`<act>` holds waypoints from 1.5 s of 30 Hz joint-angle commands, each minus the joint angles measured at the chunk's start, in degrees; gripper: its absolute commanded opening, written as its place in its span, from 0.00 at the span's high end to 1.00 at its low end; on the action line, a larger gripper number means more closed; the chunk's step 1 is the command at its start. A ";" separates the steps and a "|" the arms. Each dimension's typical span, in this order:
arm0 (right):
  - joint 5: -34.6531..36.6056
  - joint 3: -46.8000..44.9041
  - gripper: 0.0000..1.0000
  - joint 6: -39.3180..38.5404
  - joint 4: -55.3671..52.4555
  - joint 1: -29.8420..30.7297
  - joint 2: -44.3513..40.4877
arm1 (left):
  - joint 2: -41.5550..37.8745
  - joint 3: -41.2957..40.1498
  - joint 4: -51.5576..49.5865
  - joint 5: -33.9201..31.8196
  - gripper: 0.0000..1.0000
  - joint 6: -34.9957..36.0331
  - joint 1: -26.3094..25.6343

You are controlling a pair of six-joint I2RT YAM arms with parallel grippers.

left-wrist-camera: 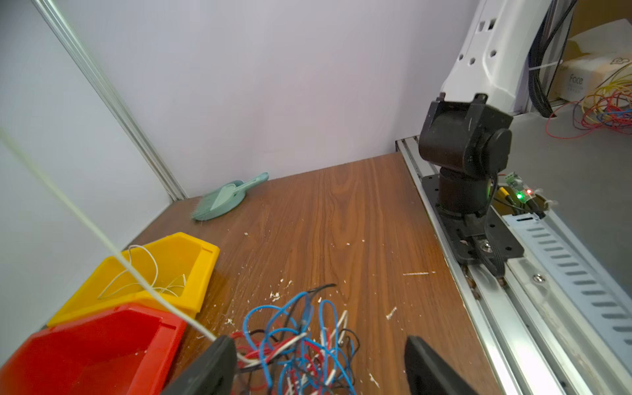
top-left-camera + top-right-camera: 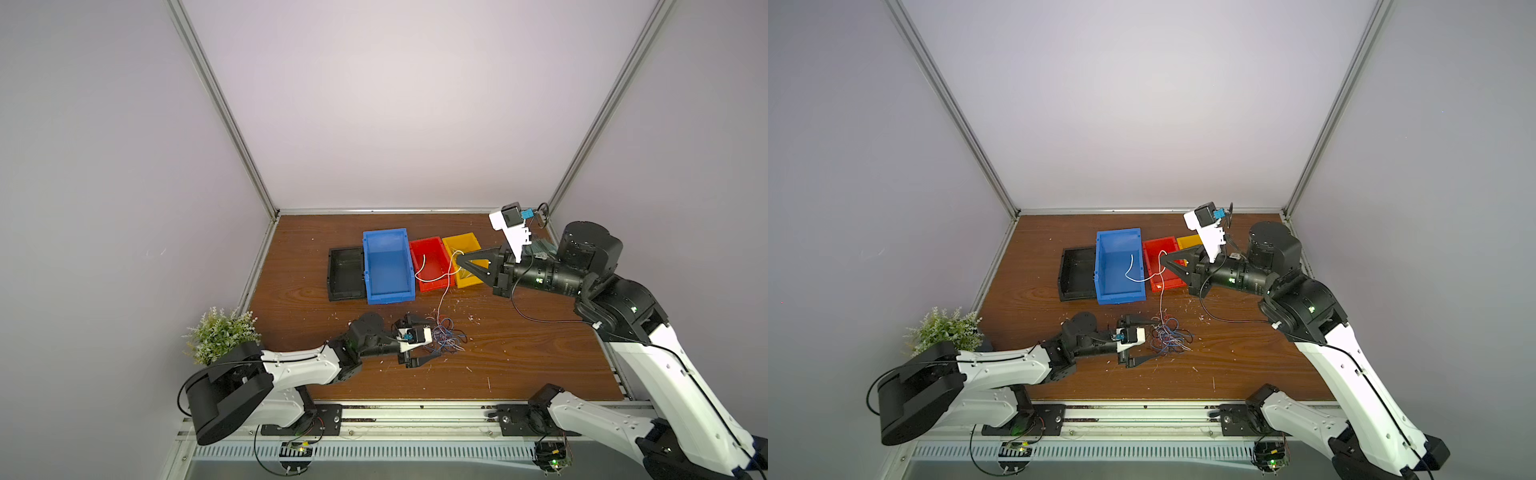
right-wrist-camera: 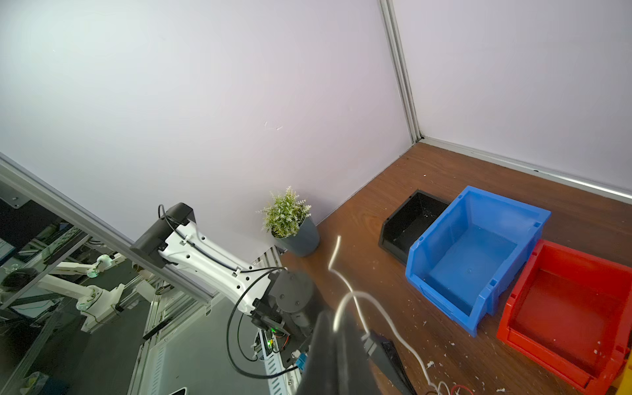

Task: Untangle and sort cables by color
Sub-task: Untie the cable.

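A tangle of blue, red, white and black cables (image 2: 446, 337) (image 2: 1169, 338) (image 1: 301, 337) lies on the wooden table. My left gripper (image 2: 433, 338) (image 1: 318, 357) is low at the tangle's left side, open, with one finger on either side of the pile. One white cable (image 2: 432, 280) (image 2: 1138, 279) (image 1: 102, 236) (image 3: 390, 321) rises taut out of the tangle. My right gripper (image 2: 459, 259) (image 3: 338, 328) is shut on it, raised above the red bin (image 2: 424, 242) and the yellow bin (image 2: 459, 237). In the left wrist view the yellow bin (image 1: 191, 260) holds white cables.
A black bin (image 2: 332, 274) and a blue bin (image 2: 384, 232) stand left of the red one in a row at the back. A potted plant (image 2: 220, 332) sits at the near left. A green dustpan with brush (image 1: 225, 198) lies by the right wall. White scraps litter the table.
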 commanded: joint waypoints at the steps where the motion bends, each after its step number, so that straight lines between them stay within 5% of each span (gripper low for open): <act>1: 0.54 0.79 1.00 0.50 3.23 -0.01 -0.34 | 2.04 0.89 -0.56 -1.77 0.19 -1.26 -0.49; 10: -0.90 0.65 1.00 1.64 4.59 -0.02 -0.10 | 7.34 0.58 2.83 -17.95 0.18 -0.34 -0.50; 15: -1.83 1.38 1.00 3.92 7.16 -0.03 -0.29 | 13.50 3.12 6.01 -15.07 0.25 -2.60 -0.45; 22: 2.46 7.65 1.00 3.73 5.18 0.00 0.17 | 20.84 4.40 14.84 -14.12 0.85 -3.32 -3.13; 25: 8.02 10.75 1.00 3.52 4.39 0.00 -0.66 | 19.65 2.17 17.97 -15.79 0.99 -2.34 -3.13; 41: 47.52 34.30 1.00 -7.71 4.21 0.31 -4.28 | 17.20 -2.72 20.70 -18.34 1.00 -2.59 -3.13; 45: 51.39 37.93 1.00 -10.28 6.30 1.54 -4.16 | 17.17 -3.17 20.65 -22.64 1.00 -3.26 -3.14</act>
